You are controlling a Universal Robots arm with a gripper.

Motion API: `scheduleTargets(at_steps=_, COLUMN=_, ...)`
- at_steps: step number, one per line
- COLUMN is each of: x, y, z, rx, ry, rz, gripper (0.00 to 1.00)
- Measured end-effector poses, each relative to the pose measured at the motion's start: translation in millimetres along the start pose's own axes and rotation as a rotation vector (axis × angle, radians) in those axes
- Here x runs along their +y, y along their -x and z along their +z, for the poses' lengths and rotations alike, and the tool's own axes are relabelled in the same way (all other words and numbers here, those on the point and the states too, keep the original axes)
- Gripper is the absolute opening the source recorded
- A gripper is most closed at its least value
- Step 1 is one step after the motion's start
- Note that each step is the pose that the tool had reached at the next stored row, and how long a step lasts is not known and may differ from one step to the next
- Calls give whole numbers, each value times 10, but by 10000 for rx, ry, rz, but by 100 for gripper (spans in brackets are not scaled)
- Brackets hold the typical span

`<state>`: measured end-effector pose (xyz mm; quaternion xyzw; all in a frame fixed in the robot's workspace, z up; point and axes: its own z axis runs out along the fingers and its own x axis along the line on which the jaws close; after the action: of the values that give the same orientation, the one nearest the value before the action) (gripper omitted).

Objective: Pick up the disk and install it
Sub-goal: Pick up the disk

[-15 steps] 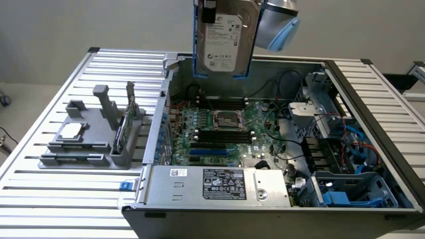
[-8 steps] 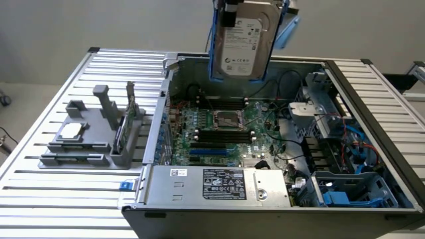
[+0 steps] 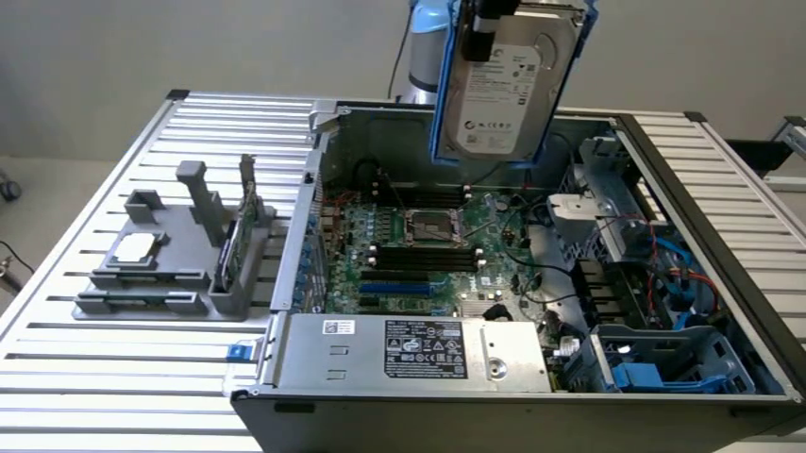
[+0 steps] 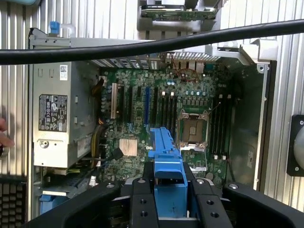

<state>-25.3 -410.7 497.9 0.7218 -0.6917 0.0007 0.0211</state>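
On the wrist view I am seeing the claw clamping, part-closed, on the blue rail of the disk, with the motherboard lying beyond. The exterior view is giving me the disk's labelled face, hanging upright at twelve o'clock above the open computer case.

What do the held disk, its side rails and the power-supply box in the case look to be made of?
The disk: bare metal, it seems, silver-grey with a dull sheen, under a white, paper-like printed label. Its side rails: plastic by the look, evenly bright blue with moulded shapes. The power-supply box: probably sheet metal, matt grey with folded edges, bearing a black-and-white sticker.
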Motion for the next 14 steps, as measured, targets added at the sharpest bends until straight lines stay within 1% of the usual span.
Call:
scheduleTargets(at_steps=2, x=-44, y=-49, z=1, rx=-2, ry=25, rz=-1, gripper=33)
scheduleTargets(at_steps=7, x=-121, y=-190, z=1, rx=-6, ry=116, rz=-4, gripper=33)
scheduleTargets(at_steps=11, x=-151, y=-309, z=3, rx=-8, ry=170, rz=-5, gripper=33)
scheduleTargets(at_steps=14, x=-170, y=-396, z=1, rx=-17, ry=197, rz=-7, gripper=33)
